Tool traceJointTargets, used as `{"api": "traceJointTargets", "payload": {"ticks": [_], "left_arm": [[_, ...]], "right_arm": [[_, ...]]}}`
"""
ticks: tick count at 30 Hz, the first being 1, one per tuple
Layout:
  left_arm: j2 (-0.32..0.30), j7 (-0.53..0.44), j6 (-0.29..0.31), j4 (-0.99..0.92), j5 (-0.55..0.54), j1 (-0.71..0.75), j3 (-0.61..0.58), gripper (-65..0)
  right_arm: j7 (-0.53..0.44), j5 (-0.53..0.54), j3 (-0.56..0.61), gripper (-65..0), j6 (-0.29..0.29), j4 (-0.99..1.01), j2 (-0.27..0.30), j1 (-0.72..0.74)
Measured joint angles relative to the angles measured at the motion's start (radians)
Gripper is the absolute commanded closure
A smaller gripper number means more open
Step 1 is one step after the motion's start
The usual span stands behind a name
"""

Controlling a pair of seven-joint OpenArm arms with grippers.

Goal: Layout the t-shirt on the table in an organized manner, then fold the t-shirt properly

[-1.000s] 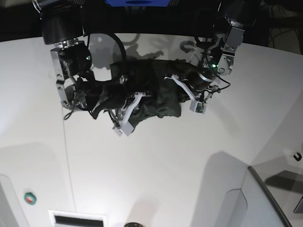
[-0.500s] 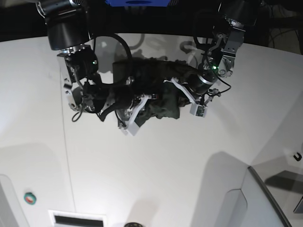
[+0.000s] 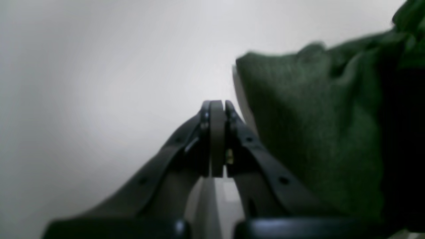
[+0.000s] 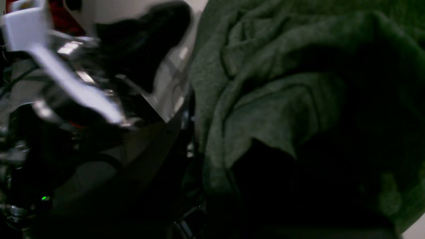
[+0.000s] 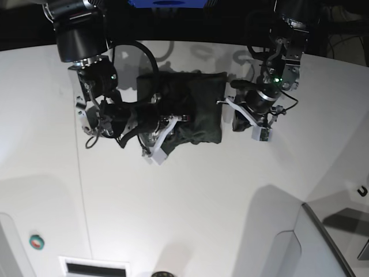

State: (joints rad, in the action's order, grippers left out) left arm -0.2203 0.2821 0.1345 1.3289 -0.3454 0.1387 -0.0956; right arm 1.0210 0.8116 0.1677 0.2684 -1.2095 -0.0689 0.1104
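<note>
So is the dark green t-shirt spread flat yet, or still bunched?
Still bunched. The dark green t-shirt sits as a compact, creased, layered heap on the white table, with no sleeves laid out.

One dark green soft-fabric t-shirt [image 5: 196, 107], bunched, sole cloth on view. One large smooth white table [image 5: 190, 202], with one thin dark seam line [image 5: 83, 202] across it. Two robot arms: left gripper [image 5: 237, 118] and right gripper [image 5: 151, 130], one per arm, each with two fingers. One grey angled panel [image 5: 323, 242] at table corner. One small round red-and-teal button [image 5: 36, 242] near front edge. One white rectangular slotted plate [image 5: 95, 266] beside it. One small black hook-shaped part [image 5: 362, 191] at right edge.
</note>
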Motion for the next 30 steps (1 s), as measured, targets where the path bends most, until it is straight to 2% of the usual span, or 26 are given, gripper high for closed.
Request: {"api": "traceJointTargets", "payload": {"ticks": [8, 15, 27, 30], "left_arm": [[-0.008, 0.006, -0.001, -0.070, 0.001, -0.005, 0.003, 0.0], [0.014, 0.002, 0.000, -0.068, -0.002, -0.016, -0.092, 0.0], [0.007, 0.002, 0.000, -0.063, -0.002, -0.017, -0.087, 0.0], [0.007, 0.002, 0.000, -0.063, -0.002, -0.016, -0.088, 0.0]], "right_arm": [[0.000, 0.003, 0.001, 0.0, 0.000, 0.004, -0.007, -0.004], [0.002, 0.003, 0.001, 0.0, 0.000, 0.003, -0.035, -0.004], [-0.023, 0.004, 0.003, -0.3, 0.000, 0.006, -0.034, -0.003], [-0.022, 0.003, 0.002, -4.7, 0.000, 0.006, -0.041, -0.003]]}}
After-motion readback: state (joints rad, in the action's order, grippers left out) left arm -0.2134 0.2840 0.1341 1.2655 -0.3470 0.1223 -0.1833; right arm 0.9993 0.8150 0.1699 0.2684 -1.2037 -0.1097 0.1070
